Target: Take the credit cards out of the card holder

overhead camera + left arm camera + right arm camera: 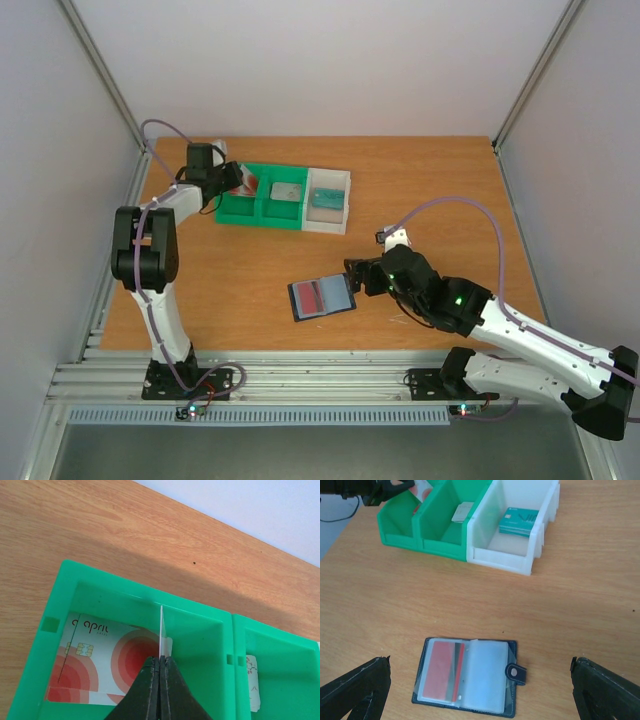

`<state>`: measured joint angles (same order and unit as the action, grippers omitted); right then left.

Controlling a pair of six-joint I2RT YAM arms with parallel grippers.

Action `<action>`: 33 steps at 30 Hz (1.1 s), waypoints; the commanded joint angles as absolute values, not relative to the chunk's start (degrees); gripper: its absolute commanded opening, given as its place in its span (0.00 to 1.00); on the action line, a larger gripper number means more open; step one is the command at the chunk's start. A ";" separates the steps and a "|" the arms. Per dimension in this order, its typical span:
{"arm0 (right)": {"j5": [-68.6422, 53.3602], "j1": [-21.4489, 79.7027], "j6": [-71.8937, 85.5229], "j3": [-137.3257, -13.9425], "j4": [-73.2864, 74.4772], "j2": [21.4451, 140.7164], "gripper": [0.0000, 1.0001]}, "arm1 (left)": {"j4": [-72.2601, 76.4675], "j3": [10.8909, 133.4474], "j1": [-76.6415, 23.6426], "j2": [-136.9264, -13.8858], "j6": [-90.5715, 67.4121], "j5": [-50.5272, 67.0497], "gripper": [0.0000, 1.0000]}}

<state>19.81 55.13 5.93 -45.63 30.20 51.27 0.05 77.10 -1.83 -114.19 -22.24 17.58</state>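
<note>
1. Toward the back of the wooden table [250,290] sits a tray [258,217] with three compartments side by side: two green, one white.
2. Left green compartment [200,630]: one credit card [105,652], white with red rings and a chip, lies flat on its floor; the left gripper [160,661], fingers pressed together, pinches a second credit card [161,630] upright and edge-on just above it.
3. Middle green compartment [445,527]: a pale card [462,511] lies inside.
4. White compartment [485,535]: a teal card [519,521] lies inside.
5. Nearer the arms, well apart from the tray, the card holder [487,675] lies open and flat on the table, its tab [516,671] on the right; a red card [440,670] with a dark stripe fills the left pocket; the right pocket shows clear plastic.
6. Close to the holder's right edge, the right gripper [352,278] has its fingers spread wide, gripping nothing.
</note>
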 commanded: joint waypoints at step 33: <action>21.88 55.02 11.16 -50.45 37.70 51.25 0.98 | -4.51 79.78 -1.58 -110.91 -21.47 20.59 0.07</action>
<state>22.81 55.13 10.17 -48.93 36.95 51.16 -4.69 79.07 -1.83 -113.58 -21.98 17.63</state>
